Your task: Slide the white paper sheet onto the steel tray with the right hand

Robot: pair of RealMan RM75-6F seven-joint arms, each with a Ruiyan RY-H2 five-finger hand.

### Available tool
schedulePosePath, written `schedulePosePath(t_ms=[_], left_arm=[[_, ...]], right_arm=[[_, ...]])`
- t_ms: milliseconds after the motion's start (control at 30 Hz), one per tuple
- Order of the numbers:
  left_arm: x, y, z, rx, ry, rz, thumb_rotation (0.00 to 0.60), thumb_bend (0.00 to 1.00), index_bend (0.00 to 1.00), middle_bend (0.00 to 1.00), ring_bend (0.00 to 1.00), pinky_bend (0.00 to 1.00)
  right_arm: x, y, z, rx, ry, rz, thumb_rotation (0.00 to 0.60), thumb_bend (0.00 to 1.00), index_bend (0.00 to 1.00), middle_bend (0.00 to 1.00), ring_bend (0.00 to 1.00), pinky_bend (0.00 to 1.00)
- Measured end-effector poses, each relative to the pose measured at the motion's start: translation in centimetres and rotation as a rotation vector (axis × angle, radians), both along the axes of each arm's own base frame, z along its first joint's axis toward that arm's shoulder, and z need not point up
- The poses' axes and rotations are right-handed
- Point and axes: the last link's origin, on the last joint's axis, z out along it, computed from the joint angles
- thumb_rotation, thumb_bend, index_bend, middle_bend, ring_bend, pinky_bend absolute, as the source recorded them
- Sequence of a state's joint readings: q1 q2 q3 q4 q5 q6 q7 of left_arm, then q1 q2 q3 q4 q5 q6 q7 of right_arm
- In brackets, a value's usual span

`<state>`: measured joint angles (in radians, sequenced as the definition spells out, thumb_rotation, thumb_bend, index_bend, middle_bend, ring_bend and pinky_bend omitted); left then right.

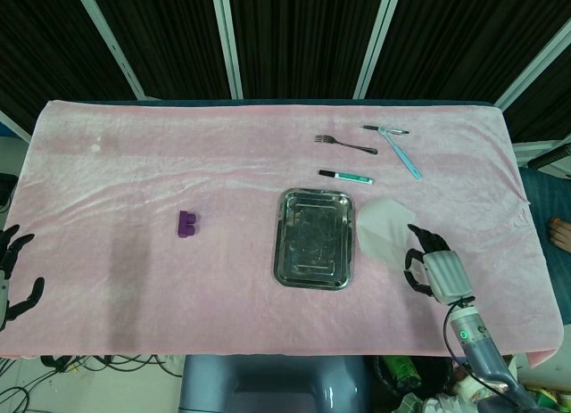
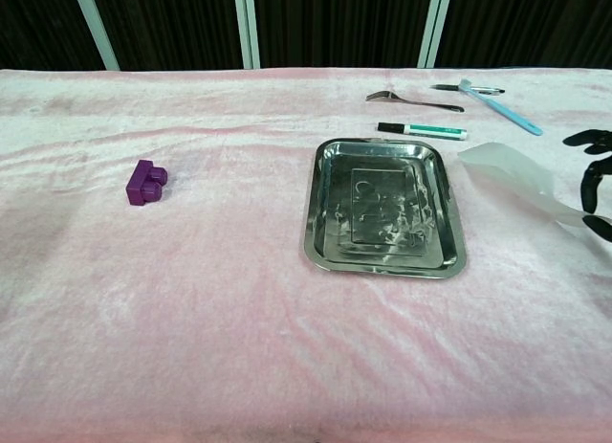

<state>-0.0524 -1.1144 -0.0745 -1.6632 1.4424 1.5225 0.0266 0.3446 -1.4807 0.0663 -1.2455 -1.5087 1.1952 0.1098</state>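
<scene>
The white paper sheet (image 1: 381,229) is curled and lifted off the cloth just right of the steel tray (image 1: 312,239). My right hand (image 1: 432,271) holds the sheet by its right end; its dark fingers (image 2: 593,183) show at the frame's right edge in the chest view. There the sheet (image 2: 510,174) slopes up to the left, its free end near the tray's (image 2: 384,206) right rim. The tray holds nothing. My left hand (image 1: 11,274) hangs off the table's left edge with fingers apart, holding nothing.
A purple block (image 1: 186,223) lies left of the tray. Behind the tray lie a green marker (image 1: 346,176), a fork (image 1: 344,145), a blue toothbrush (image 1: 402,154) and a dark pen (image 1: 385,128). Pink cloth (image 1: 134,163) covers the table.
</scene>
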Motion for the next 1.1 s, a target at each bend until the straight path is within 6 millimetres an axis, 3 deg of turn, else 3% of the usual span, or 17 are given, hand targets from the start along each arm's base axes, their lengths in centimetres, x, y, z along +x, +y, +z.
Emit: schedulePosePath(t_ms=[500,800,1100], left_arm=[[0.0,-0.1,0.1,0.009,-0.004,0.004,0.6,0.39,0.15,0.04,0.0,0.0],[-0.1,-0.1,0.1,0.01,-0.006,0.009,0.6,0.39,0.15,0.04,0.0,0.0],[-0.2,0.0,0.2,0.017,-0.01,0.016,0.6,0.39,0.15,0.04,0.0,0.0]], right_arm=[[4.9,-0.9,-2.9,-0.002,0.097,0.17,0.6,0.37,0.79,0.09,0.12,0.16],[6.5,-1.4,-3.9,-0.019,0.144,0.207,0.6,0.37,0.79,0.08,0.12,0.16],[7.7,-0.9,-5.1,0.017,0.222,0.14,0.6,0.37,0.8,0.08,0.12,0.16]])
